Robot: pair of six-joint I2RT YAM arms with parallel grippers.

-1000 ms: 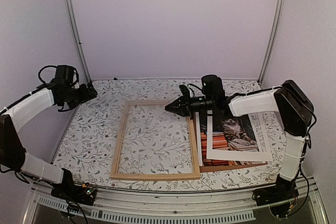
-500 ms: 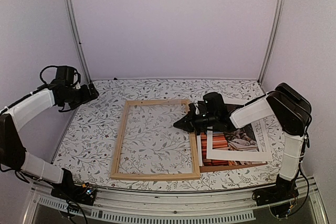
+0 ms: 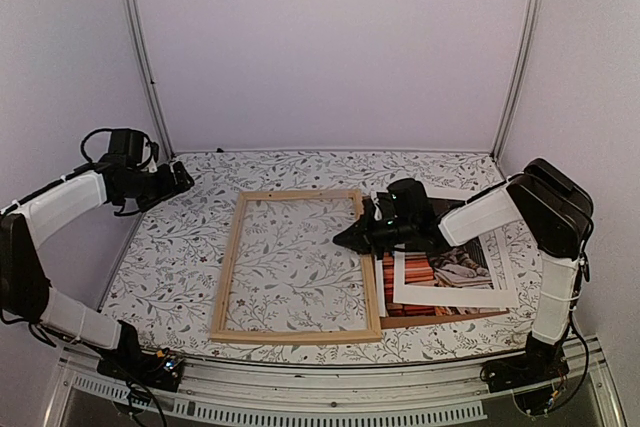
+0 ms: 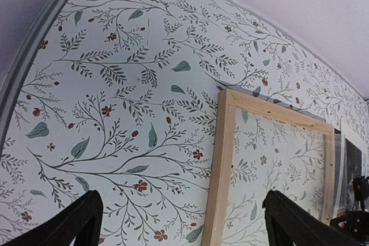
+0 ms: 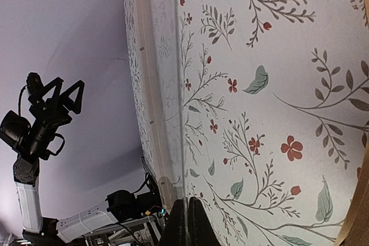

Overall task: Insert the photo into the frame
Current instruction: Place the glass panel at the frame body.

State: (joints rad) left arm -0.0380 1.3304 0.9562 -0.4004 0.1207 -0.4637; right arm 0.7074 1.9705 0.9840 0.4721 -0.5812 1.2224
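Item count, top view:

- Frame (image 3: 295,335): one, light wood, centre of the picture.
- Photo (image 3: 455,269): one, right of centre.
- White mat (image 3: 450,297): one, lying over the photo.
- Brown backing board (image 3: 470,318): one, its edge showing beneath the photo.
- Arms: two, the left arm (image 3: 60,202) at the left edge and the right arm (image 3: 480,212) at the right.
- Grippers: two, one per arm, the left gripper (image 3: 180,177) and the right gripper (image 3: 345,239).
- Table (image 3: 180,267) with floral covering: one.
- Metal uprights: two, the left upright (image 3: 140,57) and the right upright (image 3: 520,57), at the rear corners.

photo (image 3: 460,269) partly under mat (image 3: 455,295), frame (image 4: 222,159) partly hidden by right gripper
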